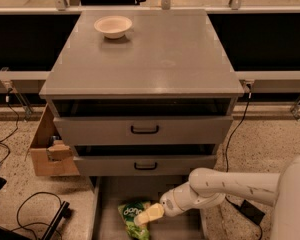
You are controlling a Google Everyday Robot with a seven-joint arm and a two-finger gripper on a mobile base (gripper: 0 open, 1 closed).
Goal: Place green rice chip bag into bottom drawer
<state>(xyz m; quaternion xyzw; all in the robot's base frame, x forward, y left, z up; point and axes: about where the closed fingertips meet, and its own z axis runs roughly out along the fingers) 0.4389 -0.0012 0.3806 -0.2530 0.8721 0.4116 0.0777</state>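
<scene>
The green rice chip bag [132,215] lies crinkled on the flat grey floor of the bottom drawer [115,189], which is pulled out at the foot of the cabinet. Its lower part runs out of the picture. My gripper [149,215], pale yellow at its tip, reaches in from the right on the white arm [225,184]. The tip is raised above the bag, over its right part.
Two upper drawers with black handles [144,129] stand slightly open. A white bowl [113,26] sits on the cabinet top. A cardboard box [47,151] stands left of the cabinet. Black cables [35,209] lie on the floor at the left.
</scene>
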